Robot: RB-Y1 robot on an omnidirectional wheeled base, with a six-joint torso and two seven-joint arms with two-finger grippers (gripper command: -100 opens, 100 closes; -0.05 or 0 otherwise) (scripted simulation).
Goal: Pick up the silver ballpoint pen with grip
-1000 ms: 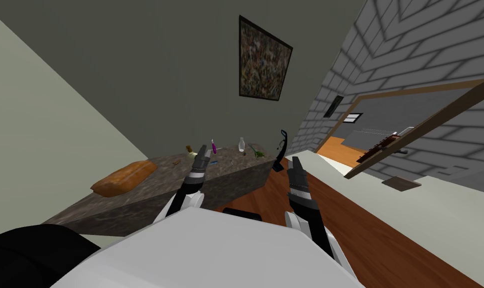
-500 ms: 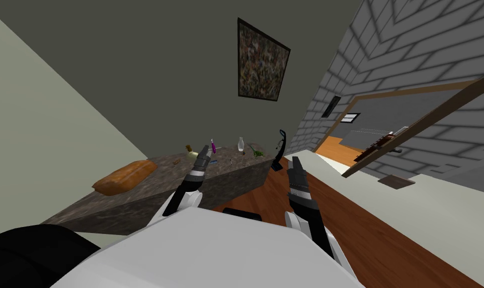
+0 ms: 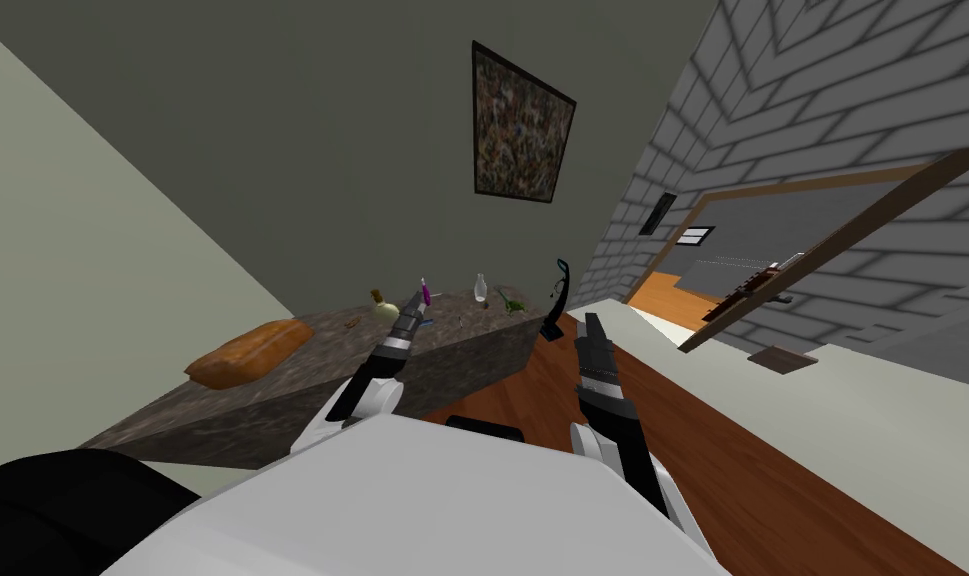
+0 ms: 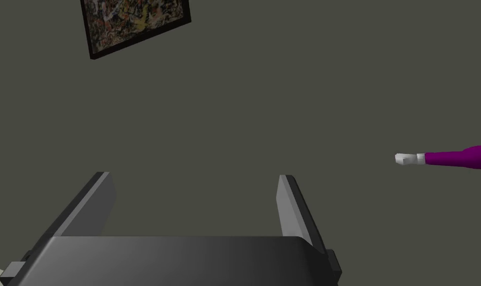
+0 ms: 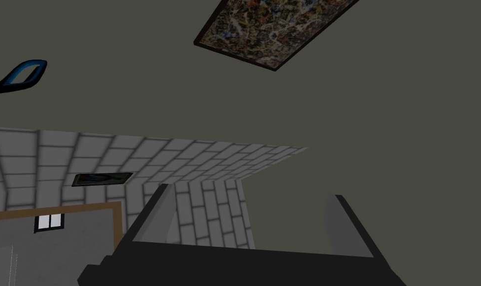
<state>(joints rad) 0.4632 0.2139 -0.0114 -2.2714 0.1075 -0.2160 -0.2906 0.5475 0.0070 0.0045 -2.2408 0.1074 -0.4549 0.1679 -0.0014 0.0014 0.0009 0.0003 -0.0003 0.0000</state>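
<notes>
A dark stone-topped table (image 3: 272,400) carries several small things at its far end. Among them lies a thin, tiny sliver (image 3: 459,321), perhaps the pen; it is too small to tell. My left gripper (image 3: 416,303) reaches out over the tabletop, just short of a purple tool with a white tip (image 3: 426,293). In the left wrist view that gripper (image 4: 194,191) is open and holds nothing, with the purple tool (image 4: 452,157) off to one side. My right gripper (image 3: 589,325) hangs open above the wooden floor beside the table; its fingers (image 5: 254,213) hold nothing.
A brown loaf (image 3: 250,351) lies on the table's near left. At the far end stand a pale bottle (image 3: 383,306), a clear glass bottle (image 3: 480,288) and a green toy (image 3: 512,301). A black upright thing with a blue handle (image 3: 557,300) stands past the table's corner. A doorway (image 3: 672,290) opens on the right.
My left arm has stretched forward over the table, with the small blue item near the purple tool still in sight. The right arm has held still. My head view shifted slightly.
</notes>
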